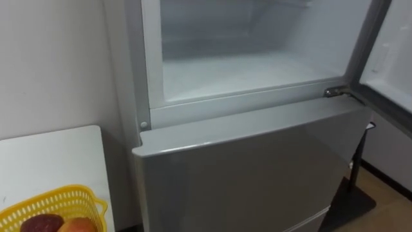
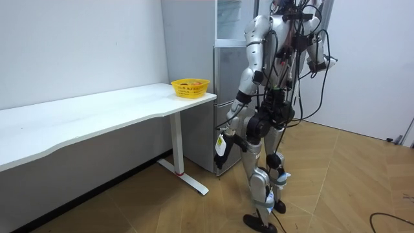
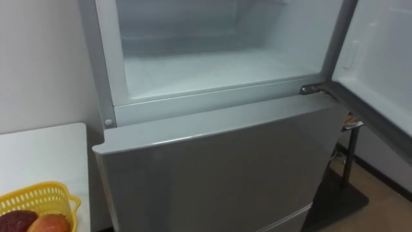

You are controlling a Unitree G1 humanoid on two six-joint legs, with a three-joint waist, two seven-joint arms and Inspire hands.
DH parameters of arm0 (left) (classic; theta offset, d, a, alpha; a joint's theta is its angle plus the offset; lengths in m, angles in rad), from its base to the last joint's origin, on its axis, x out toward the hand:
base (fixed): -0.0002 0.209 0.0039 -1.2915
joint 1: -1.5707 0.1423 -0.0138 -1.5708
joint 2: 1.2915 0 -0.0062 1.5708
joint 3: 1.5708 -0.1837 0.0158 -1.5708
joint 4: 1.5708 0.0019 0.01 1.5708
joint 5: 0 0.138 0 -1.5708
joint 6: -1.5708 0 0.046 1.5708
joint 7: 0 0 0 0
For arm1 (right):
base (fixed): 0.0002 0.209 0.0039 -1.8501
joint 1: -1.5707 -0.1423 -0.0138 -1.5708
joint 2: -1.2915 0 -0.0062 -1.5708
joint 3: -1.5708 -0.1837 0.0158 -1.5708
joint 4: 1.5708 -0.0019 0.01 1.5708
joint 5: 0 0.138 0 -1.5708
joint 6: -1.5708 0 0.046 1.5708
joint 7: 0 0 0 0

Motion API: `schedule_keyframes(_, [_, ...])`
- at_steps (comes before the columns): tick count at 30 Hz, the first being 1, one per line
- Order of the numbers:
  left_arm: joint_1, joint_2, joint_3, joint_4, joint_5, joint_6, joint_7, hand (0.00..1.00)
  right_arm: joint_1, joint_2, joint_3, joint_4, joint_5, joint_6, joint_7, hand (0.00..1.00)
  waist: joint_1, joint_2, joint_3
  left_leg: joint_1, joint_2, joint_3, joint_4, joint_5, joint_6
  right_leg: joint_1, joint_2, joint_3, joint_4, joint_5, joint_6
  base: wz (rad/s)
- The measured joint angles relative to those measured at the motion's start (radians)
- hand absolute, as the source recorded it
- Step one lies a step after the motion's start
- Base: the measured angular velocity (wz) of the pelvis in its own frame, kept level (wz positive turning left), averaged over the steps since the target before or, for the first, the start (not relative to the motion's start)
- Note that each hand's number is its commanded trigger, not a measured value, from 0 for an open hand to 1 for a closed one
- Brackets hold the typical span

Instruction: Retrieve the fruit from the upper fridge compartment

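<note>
The fridge's upper compartment (image 1: 244, 71) stands open in front of me, and its white floor looks bare. Its door (image 1: 393, 58) is swung out to the right. Below it the grey lower door (image 1: 257, 167) is closed. In the room view I stand upright facing the fridge (image 2: 226, 65). My left hand (image 2: 233, 115) hangs at hip height near the lower door. My right hand (image 2: 321, 63) is held at chest height on the room view's right. Nothing can be made out in either hand.
A white table (image 1: 51, 154) stands to the left of the fridge. On its near corner sits a yellow basket (image 1: 58, 200) with a dark red fruit (image 1: 42, 223) and an orange one (image 1: 78, 225). A black stand base (image 1: 351, 203) lies on the floor at the right.
</note>
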Motion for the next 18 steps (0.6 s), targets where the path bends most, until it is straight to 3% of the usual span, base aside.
schedule_keyframes(8, [0.010,-0.019,0.043,0.006,0.003,-0.004,0.011,0.00,-0.085,-0.005,0.000,-0.005,0.053,0.000,0.180,0.00,0.003,0.003,-0.0018,0.001,0.000,0.000,0.003,0.000,0.000,-0.004,-0.001,-0.001,0.007,0.000,0.000,0.00])
schedule_keyframes(18, [0.035,-0.039,0.059,0.017,0.000,-0.004,0.017,0.00,-0.098,-0.006,0.000,-0.126,0.099,0.022,0.382,0.00,0.014,0.010,-0.0042,0.009,0.004,-0.002,0.005,0.000,0.000,0.010,0.000,-0.005,0.002,0.002,-0.003,0.01])
